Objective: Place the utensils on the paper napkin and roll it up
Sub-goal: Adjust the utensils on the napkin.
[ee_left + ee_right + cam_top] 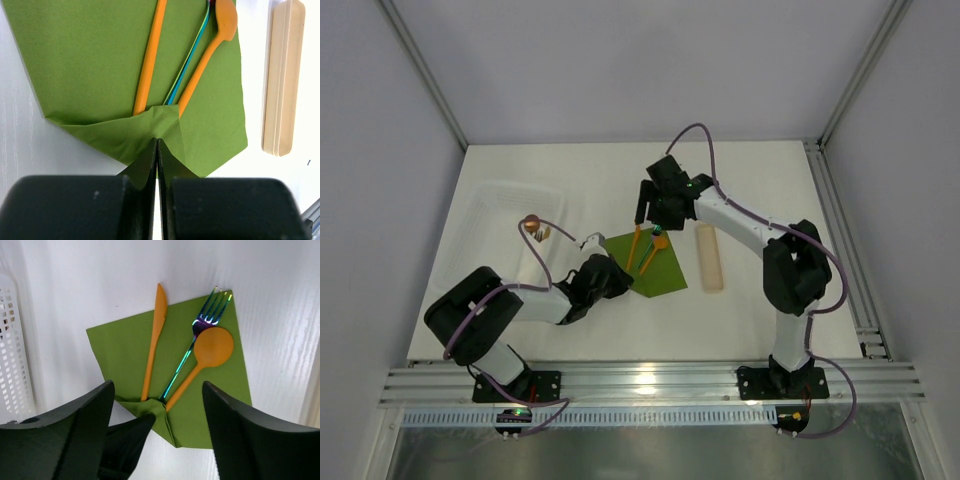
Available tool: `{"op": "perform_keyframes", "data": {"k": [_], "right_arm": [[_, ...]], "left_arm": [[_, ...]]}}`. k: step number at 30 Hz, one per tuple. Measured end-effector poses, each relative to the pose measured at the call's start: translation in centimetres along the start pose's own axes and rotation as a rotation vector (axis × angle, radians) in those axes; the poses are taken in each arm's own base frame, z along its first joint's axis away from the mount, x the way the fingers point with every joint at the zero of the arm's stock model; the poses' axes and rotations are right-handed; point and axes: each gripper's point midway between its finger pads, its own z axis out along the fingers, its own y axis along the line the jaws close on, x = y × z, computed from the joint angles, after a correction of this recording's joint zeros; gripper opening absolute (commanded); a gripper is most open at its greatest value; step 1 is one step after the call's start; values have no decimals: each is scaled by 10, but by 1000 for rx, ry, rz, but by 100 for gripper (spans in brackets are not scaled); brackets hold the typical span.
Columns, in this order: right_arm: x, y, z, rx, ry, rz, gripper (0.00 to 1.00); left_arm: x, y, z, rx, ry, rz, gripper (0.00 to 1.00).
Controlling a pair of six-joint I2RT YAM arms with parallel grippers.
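Note:
The olive-green paper napkin (655, 268) lies mid-table, also in the left wrist view (95, 65) and right wrist view (122, 345). On it lie an orange knife (154, 337), an iridescent metal fork (192, 347) and an orange spoon (207, 355), handles converging at the napkin's near corner. My left gripper (157, 142) is shut on that corner, folded up over the handle ends. My right gripper (157, 405) is open and empty, hovering above the utensils (655, 205).
A beige long case (709, 257) lies right of the napkin, also in the left wrist view (282, 75). A white perforated plastic basket (510, 225) with several utensils sits at the left. The table's near edge runs along the metal rail.

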Motion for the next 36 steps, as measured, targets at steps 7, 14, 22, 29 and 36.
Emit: {"op": "perform_keyframes", "data": {"k": [7, 14, 22, 29, 36], "right_arm": [[24, 9, 15, 129, 72, 35, 100], [50, -4, 20, 258, 115, 67, 99], [39, 8, 29, 284, 69, 107, 97], [56, -3, 55, 336, 115, 100, 93], [58, -2, 60, 327, 122, 100, 87]], "left_arm": [[1, 0, 0, 2, 3, 1, 0], [1, 0, 0, 3, 4, 3, 0], [1, 0, 0, 4, 6, 3, 0], [1, 0, 0, 4, 6, 4, 0], [2, 1, -2, 5, 5, 3, 0]]}}
